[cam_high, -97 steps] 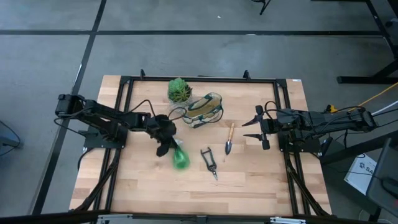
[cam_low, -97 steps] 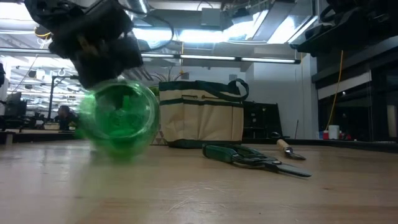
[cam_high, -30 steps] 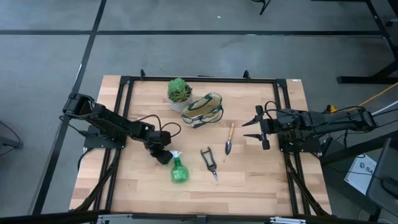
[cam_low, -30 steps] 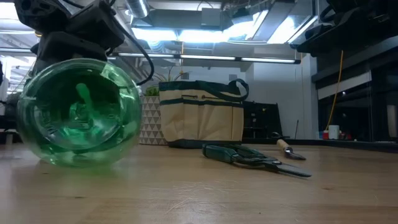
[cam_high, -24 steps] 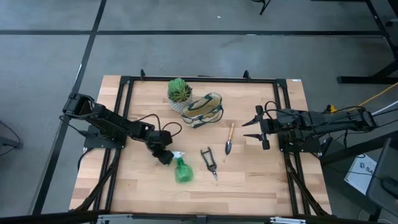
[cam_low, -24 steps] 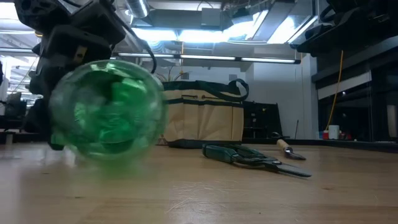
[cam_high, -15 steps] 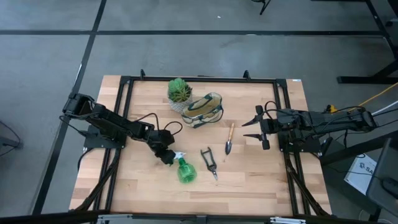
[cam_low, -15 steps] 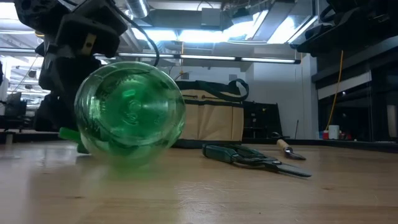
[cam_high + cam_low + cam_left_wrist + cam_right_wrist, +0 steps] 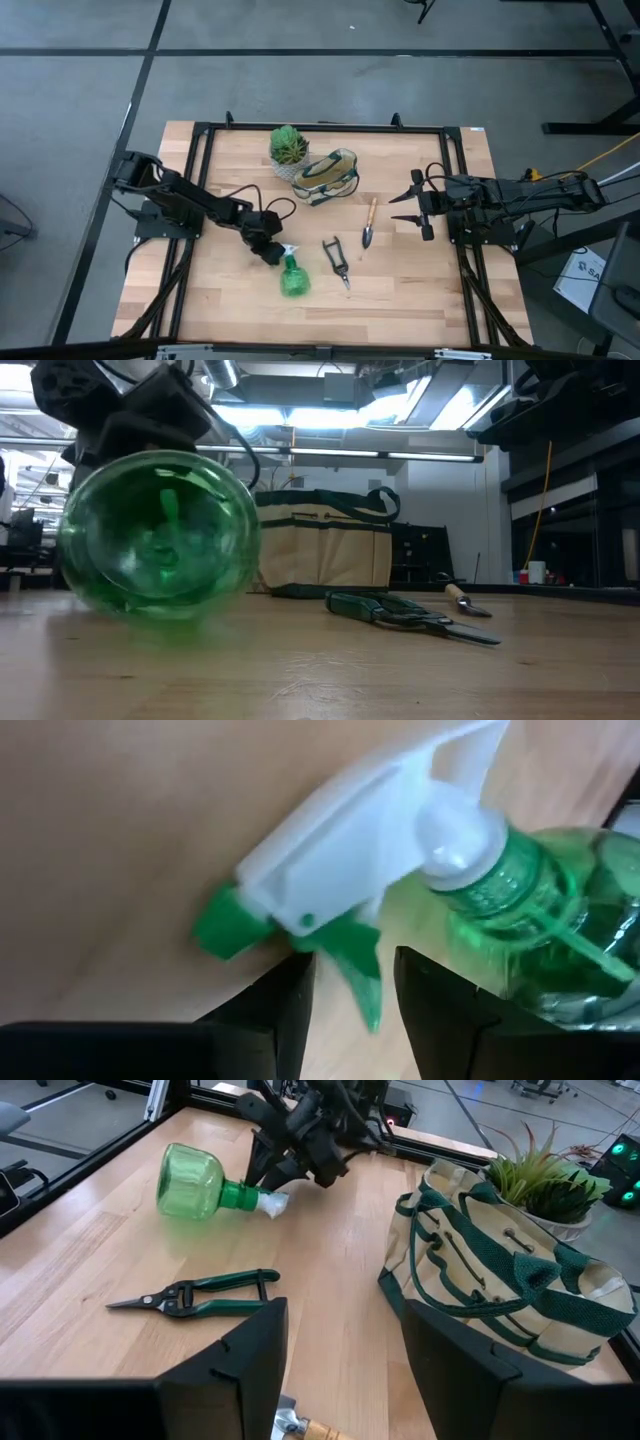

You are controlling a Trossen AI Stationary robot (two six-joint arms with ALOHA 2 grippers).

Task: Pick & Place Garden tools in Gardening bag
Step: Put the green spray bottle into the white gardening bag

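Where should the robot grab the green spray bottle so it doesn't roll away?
Probably the neck, just below the white trigger head. The spray bottle lies on its side on the table, and its round body rolls easily. The left gripper is already at the head end with fingers open, so coming down from above there, fingers across the narrow neck, looks safest.

Spray bottle (image 9: 293, 279) translucent green, white head; bag (image 9: 329, 175) beige, green-trimmed.
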